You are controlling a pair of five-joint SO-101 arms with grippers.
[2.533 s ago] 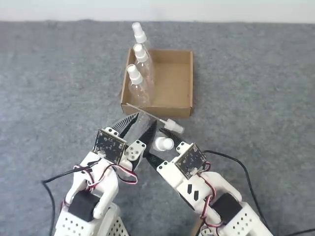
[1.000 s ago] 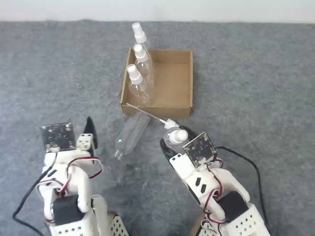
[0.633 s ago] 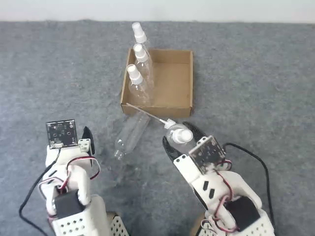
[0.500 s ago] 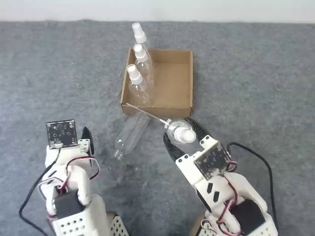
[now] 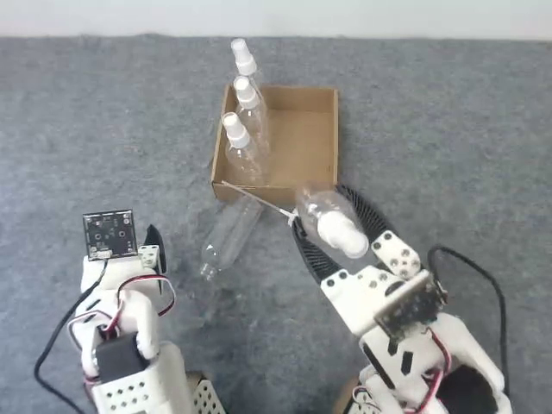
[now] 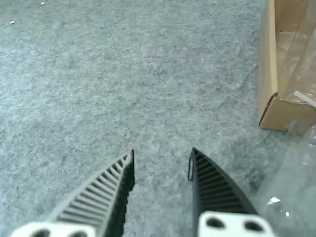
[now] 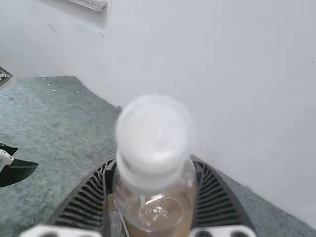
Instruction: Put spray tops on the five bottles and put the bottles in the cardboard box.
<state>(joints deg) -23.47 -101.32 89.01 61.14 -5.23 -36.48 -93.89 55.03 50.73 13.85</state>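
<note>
Grey tabletop (image 5: 448, 129), seen from above, with two arms at its near edge. The cardboard box (image 5: 302, 147) sits open-topped at the far middle. Most of its floor is bare, so there is room for further bottles.

The right tool (image 5: 321, 209) is clamped on a capped bottle (image 5: 323, 211), raised just in front of the box's near wall. The grip falls on the neck just below the spray top, which leaves the base free to enter the box first. The bottle's long axis is tilted: the base points toward the box, the white spray top up and back toward the arm. By this reading, the step in hand is carrying the fourth bottle to the box.

The left tool (image 6: 162, 152) hangs open and empty above bare tabletop, well left of the box and out of the carrying arm's way.

Three capped bottles (image 5: 241, 151) stand upright in a row along the box's left wall. Whether the farthest stands inside cannot be told.

An uncapped bottle (image 5: 228, 235) lies on its side between the arms, its long axis diagonal, base toward the box front, open neck toward the left arm.

A loose spray top's dip tube (image 5: 259, 200) lies across that bottle's base, just beside the box front.
</note>
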